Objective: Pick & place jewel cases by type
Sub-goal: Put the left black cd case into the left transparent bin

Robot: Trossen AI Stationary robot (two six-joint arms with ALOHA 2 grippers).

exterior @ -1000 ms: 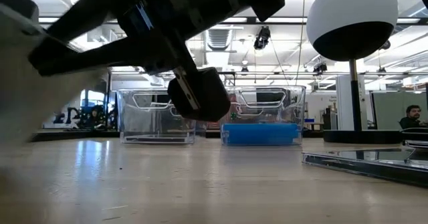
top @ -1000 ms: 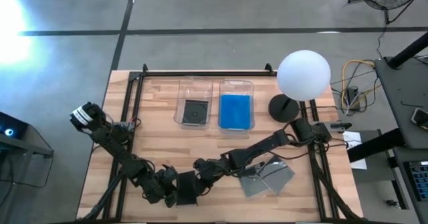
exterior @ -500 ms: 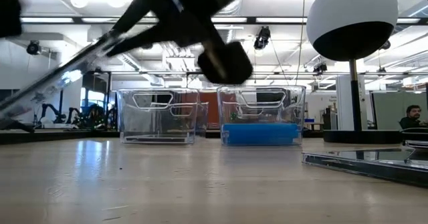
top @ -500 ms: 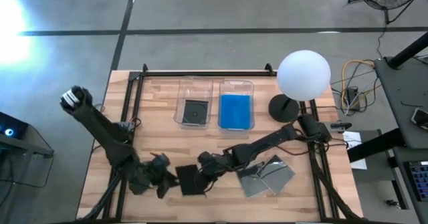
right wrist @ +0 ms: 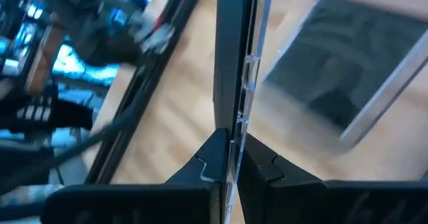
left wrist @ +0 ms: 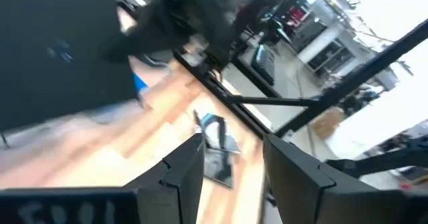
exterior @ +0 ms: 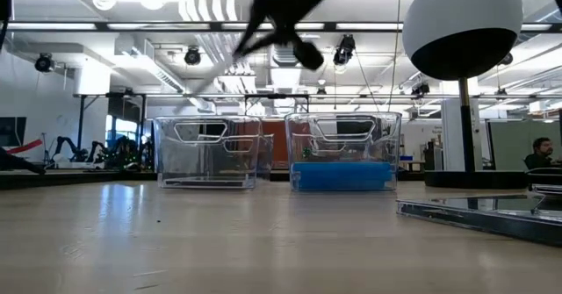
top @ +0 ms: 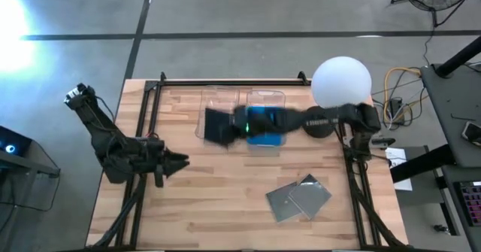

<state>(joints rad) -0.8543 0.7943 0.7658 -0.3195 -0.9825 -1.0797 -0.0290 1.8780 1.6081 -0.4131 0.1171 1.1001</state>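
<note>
My right gripper (top: 239, 122) reaches from the table's right across the bins, shut on a dark jewel case (top: 219, 126) above the left clear bin (top: 218, 94). In its wrist view the case (right wrist: 234, 63) shows edge-on, with another dark case (right wrist: 341, 70) lying in that bin below. The right bin (top: 265, 98) holds blue cases (top: 264, 126). Two grey cases (top: 299, 198) lie flat on the table near its right front. My left gripper (top: 176, 162) hangs open over the table's left side, touching nothing; its wrist view looks toward the two grey cases (left wrist: 217, 154). My right gripper pinches the dark case between its two fingers (right wrist: 208, 162) at one edge (right wrist: 234, 127), a finger on each flat face. The fingers come at a downward slant from the table's right. The case is lifted clear, reaching out beyond the fingertips over the left bin.
A lamp with a white globe (top: 340, 83) and a black base (top: 319, 122) stands right of the bins, under my right arm. Black frame rails (top: 146, 124) run along the table's left and right sides. Bare wood (top: 225, 184) lies between the bins and the near edge.
My right gripper has carried the dark case from low near the table's near edge up and toward the far edge, to above the left bin. My left gripper has drawn back from the case toward the left side and away from the near edge.
</note>
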